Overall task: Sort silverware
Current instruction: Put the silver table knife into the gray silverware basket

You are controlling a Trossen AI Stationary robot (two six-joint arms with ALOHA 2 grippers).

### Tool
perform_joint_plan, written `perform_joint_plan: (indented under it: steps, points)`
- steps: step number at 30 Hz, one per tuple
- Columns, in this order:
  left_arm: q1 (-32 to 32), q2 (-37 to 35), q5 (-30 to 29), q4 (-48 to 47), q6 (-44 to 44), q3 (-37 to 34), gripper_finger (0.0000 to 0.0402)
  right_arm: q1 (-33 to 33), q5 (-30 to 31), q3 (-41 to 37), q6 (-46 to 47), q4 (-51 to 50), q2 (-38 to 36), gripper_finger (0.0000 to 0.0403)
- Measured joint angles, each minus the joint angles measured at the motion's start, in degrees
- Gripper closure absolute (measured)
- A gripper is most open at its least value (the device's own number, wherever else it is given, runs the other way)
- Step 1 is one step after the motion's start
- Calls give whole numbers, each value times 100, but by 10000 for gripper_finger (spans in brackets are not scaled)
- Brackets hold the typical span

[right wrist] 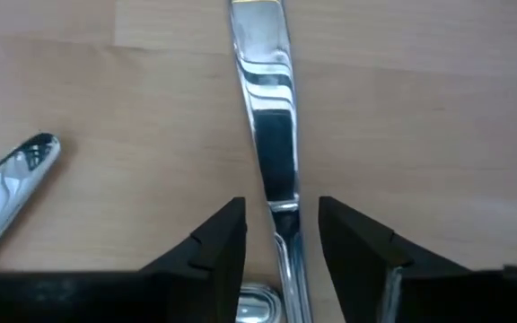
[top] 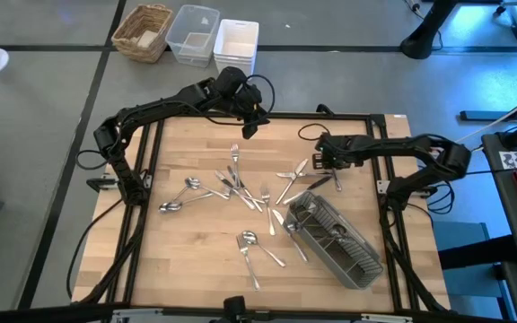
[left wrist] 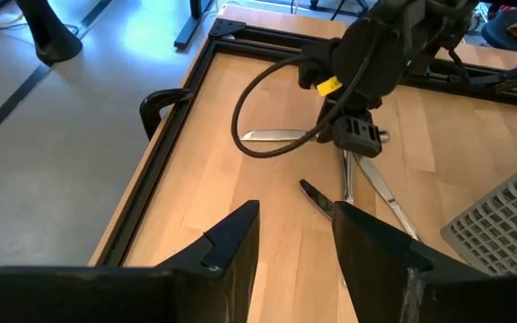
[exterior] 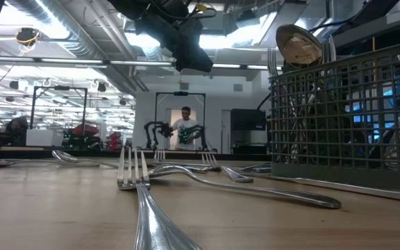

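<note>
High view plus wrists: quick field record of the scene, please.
left gripper: open, raised over the table's far edge, empty
right gripper: open, low, fingers straddling a knife lying on the table
caddy: near right, some pieces already in it
silverware: loose pieces scattered mid-table
table: wood

The right gripper (top: 318, 161) is low over the table (top: 187, 260) near its far right side — fingers (right wrist: 218, 242) apart. The left gripper (top: 249, 127) hangs high above the table's far edge — fingers (left wrist: 232, 238) apart too.
</note>
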Motion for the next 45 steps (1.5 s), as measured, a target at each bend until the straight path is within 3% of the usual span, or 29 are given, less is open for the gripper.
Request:
perform_joint_plan:
  steps: [11,19,30,45]
  points:
    - [0,0,0,-4,-7,0,265,0,-34,22,-2,44,434,305]
    - [-1,0,0,-4,-8,0,265,-2,-153,13,4,142,445,375]
    - [0,0,0,-7,-11,0,265,-7,-269,-13,9,201,266,360]
    - [0,0,0,-7,-15,0,265,7,-565,-15,-129,243,-20,376]
